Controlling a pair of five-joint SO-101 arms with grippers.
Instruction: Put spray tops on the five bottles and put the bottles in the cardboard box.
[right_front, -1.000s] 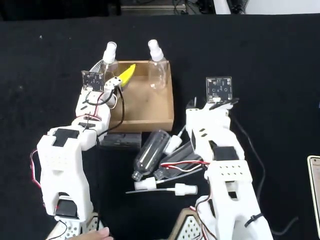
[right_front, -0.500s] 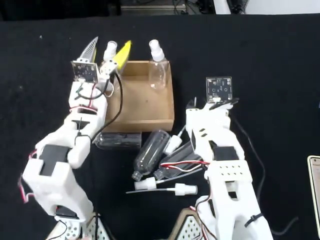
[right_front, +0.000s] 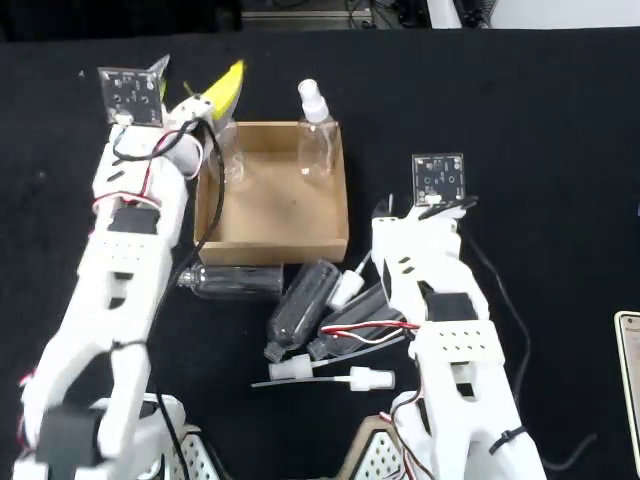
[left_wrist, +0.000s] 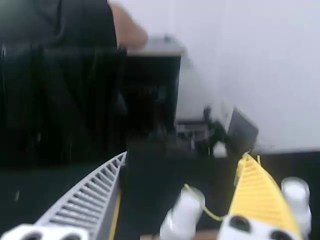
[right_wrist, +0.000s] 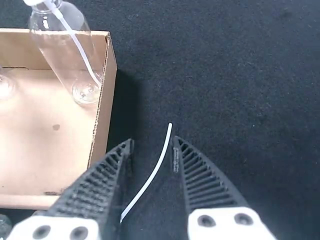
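High view: two capped bottles stand at the far wall of the cardboard box. Three lying bottles and loose spray tops rest on the surface below it. Thin, empty clear plastic should be light, slick and prone to rolling, so grip mid-body. The left end effector gapes empty at upper left.

Left wrist view: its spread fingers frame a spray head close beneath.

Right wrist view: the right end effector, slightly parted and empty, hangs over a dip tube beside the box, a detail lost from above.

Box bottle at 11 o'clock: cap hidden behind left arm. Table bottle partly under right arm.
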